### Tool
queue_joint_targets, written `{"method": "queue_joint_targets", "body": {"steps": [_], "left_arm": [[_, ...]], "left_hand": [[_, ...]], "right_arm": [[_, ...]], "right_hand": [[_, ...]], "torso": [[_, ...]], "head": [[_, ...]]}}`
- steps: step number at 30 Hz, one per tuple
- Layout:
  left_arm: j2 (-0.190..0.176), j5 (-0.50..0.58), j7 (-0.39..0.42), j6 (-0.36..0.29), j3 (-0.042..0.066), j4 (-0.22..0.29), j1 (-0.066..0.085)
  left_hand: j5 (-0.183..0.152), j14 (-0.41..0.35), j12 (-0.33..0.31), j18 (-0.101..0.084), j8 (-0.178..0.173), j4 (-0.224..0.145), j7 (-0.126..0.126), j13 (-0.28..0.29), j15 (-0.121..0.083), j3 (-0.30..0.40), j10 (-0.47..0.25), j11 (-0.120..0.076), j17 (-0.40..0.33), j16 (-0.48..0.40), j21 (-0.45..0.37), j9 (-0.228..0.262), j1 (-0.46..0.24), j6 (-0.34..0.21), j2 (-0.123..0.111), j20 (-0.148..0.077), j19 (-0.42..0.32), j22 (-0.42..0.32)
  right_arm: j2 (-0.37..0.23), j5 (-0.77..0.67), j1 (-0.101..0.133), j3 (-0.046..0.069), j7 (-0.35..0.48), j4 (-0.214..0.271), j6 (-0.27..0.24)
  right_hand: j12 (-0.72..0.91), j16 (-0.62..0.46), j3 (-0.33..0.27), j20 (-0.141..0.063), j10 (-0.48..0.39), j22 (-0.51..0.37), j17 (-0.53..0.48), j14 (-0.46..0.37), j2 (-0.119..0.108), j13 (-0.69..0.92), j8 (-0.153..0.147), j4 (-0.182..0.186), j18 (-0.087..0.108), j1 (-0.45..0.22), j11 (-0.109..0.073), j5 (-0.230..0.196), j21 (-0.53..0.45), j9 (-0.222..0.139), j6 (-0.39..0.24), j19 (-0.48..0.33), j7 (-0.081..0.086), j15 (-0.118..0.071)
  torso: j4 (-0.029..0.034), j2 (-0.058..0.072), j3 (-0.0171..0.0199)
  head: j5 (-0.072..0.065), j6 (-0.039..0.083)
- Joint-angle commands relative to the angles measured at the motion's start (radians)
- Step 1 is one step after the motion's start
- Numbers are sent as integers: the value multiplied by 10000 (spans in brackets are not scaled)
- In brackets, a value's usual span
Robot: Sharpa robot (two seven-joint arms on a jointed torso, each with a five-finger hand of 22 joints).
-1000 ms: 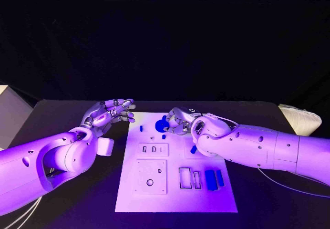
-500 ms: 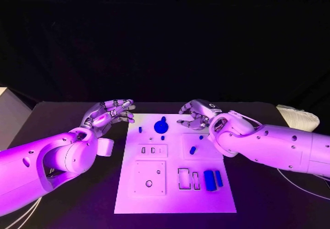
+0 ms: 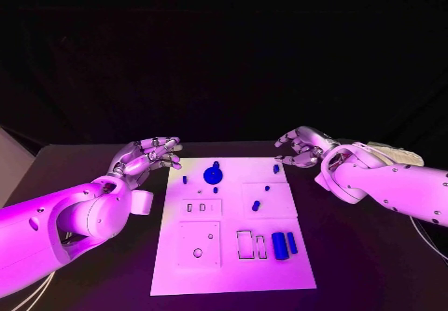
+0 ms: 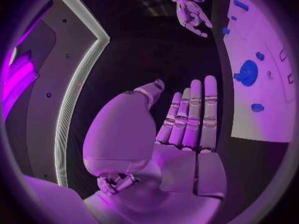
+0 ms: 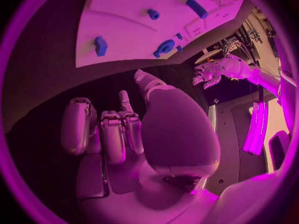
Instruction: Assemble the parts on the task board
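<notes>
Head view: both hands, left (image 3: 147,157) and right (image 3: 303,148), flank the task board (image 3: 234,265), the left's fingers loosely open, the right's curled in, holding nothing; blue parts (image 3: 213,174) lie on it, unobstructed for picking.

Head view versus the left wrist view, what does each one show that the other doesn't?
Only the head view takes in the whole white board, with its near end: two upright blue blocks beside empty rectangular slots, and the square plate.

Only the left wrist view shows the left hand's palm side, fingers straight and side by side, holding nothing.

Both show the round blue disc on the board's far end, and the right hand off the board.
</notes>
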Motion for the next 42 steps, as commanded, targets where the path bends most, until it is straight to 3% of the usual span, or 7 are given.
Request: {"method": "queue_joint_targets", "body": {"steps": [1,4,14,19,23,35,42], "left_arm": [[38,-47,128,196,7,-15,8],[48,-47,123,204,7,-40,7],[66,-47,109,222,6,-102,3],[54,-47,107,225,6,-109,3],[49,-47,109,233,6,-108,2],[41,-48,78,245,6,-127,3],[45,-48,54,252,6,-168,3]], "left_hand": [[24,-6,-34,128,-47,-15,145,-11,31,49,-57,13,8,38,44,-17,-76,66,10,-45,-33,12],[24,-6,-34,128,-47,-15,145,-11,31,49,-57,13,8,38,44,-17,-76,66,10,-45,-33,12],[24,-6,-34,128,-47,-15,145,-11,31,49,-57,13,8,38,44,-17,-76,66,10,-45,-33,12],[24,-6,-34,128,-47,-15,145,-11,31,49,-57,13,8,38,44,-17,-76,66,10,-45,-33,12],[24,-6,-34,128,-47,-15,145,-11,31,49,-57,13,8,38,44,-17,-76,66,10,-45,-33,12],[23,-20,-36,128,-48,-29,150,-7,34,58,-58,15,4,53,68,-17,-72,78,4,-41,-52,23],[22,-22,-41,128,-53,-28,159,-8,36,57,-66,20,3,57,74,-19,-77,73,0,-39,-56,25]], "right_arm": [[-95,547,-22,-14,837,-208,611],[-122,426,-79,-32,855,-398,700],[150,319,-429,-87,472,-907,921],[316,258,-545,-94,463,-1036,948],[442,205,-618,-96,471,-1122,932],[732,163,-711,-99,392,-1378,768],[870,160,-716,-101,381,-1421,764]], "right_hand": [[-30,41,-31,63,986,10,2631,1026,-12,2574,-54,-35,-133,77,74,-70,-20,-15,-54,5,32,74],[-51,41,-100,77,966,9,2631,1026,-28,2556,-108,-45,-132,99,95,-111,-28,-36,-126,-1,54,90],[-62,41,-356,120,955,-12,2631,1026,16,2546,-198,-107,-120,323,134,-224,-79,-68,-207,-25,92,130],[-21,41,-350,123,993,12,2631,1026,70,2582,-162,-180,-121,480,125,-181,-66,-55,-117,-20,80,126],[-5,41,-315,119,1009,24,2631,1026,103,2597,-146,-229,-121,570,109,-146,-62,-50,-71,-18,58,116],[34,41,-193,97,1047,92,2631,1026,211,2632,-128,-282,-133,674,86,-82,-4,-49,6,9,44,90],[34,41,-69,86,1047,120,2631,1026,291,2632,-9,-262,-137,638,73,-43,11,-14,274,19,22,77]], "torso": [[-42,-18,48],[-54,-11,79],[9,9,27],[42,46,65],[31,43,58],[17,35,45],[24,38,67]], "head": [[17,-25],[55,-36],[116,-118],[63,-117],[67,-150],[80,-176],[93,-211]]}}
